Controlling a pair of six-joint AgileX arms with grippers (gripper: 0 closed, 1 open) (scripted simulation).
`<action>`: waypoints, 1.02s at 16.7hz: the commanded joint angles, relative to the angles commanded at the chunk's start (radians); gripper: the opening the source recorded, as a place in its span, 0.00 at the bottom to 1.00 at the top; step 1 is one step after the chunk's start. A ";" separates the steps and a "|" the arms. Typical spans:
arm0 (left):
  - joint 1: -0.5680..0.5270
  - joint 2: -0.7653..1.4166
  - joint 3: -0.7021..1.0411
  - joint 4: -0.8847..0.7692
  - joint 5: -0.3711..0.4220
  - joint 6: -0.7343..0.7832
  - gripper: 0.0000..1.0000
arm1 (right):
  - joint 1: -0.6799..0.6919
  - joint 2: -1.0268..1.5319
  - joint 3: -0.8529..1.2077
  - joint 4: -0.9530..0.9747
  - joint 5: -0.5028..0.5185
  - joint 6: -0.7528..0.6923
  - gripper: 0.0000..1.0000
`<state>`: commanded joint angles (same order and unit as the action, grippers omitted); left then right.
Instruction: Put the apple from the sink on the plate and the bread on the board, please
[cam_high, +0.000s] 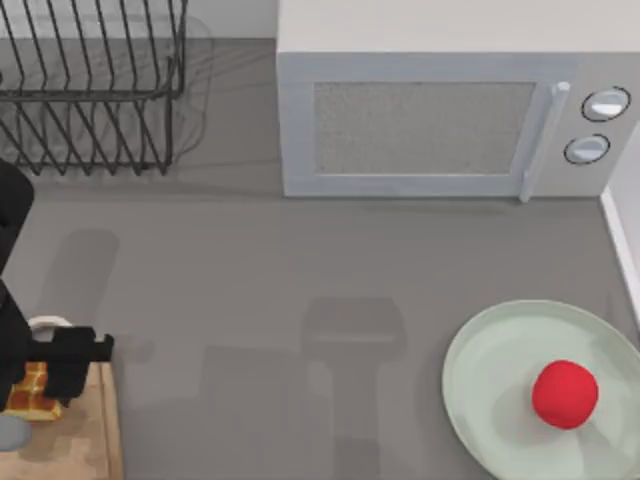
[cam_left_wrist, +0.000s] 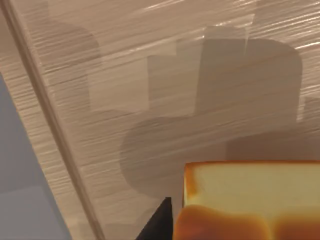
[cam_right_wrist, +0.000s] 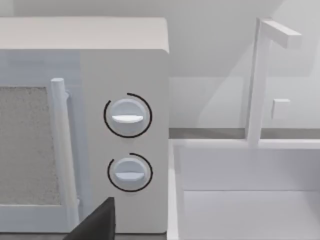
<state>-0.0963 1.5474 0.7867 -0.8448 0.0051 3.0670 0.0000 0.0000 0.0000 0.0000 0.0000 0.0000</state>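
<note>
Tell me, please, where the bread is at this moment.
The bread is at the top view's lower left, over the board, directly beneath the left hand.

Top view looks straight down on the table (cam_high: 300, 280); left wrist view hugs the board (cam_left_wrist: 150, 75), very close above the bread (cam_left_wrist: 240, 200); right wrist view faces the microwave (cam_right_wrist: 125, 75) and sink (cam_right_wrist: 240, 200) level-on, sharing the microwave with the top view

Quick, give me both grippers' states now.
Left gripper: over the board, at the bread; grip cannot be told.
Right gripper: facing the microwave; cannot be told.
</note>
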 joint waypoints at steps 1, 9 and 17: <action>0.000 0.000 0.000 0.000 0.000 0.000 0.00 | 0.000 0.000 0.000 0.000 0.000 0.000 1.00; 0.000 0.000 0.000 0.000 0.000 0.000 0.60 | 0.000 0.000 0.000 0.000 0.000 0.000 1.00; 0.000 0.000 0.000 0.000 0.000 0.000 1.00 | 0.000 0.000 0.000 0.000 0.000 0.000 1.00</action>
<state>-0.0963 1.5474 0.7867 -0.8448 0.0051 3.0670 0.0000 0.0000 0.0000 0.0000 0.0000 0.0000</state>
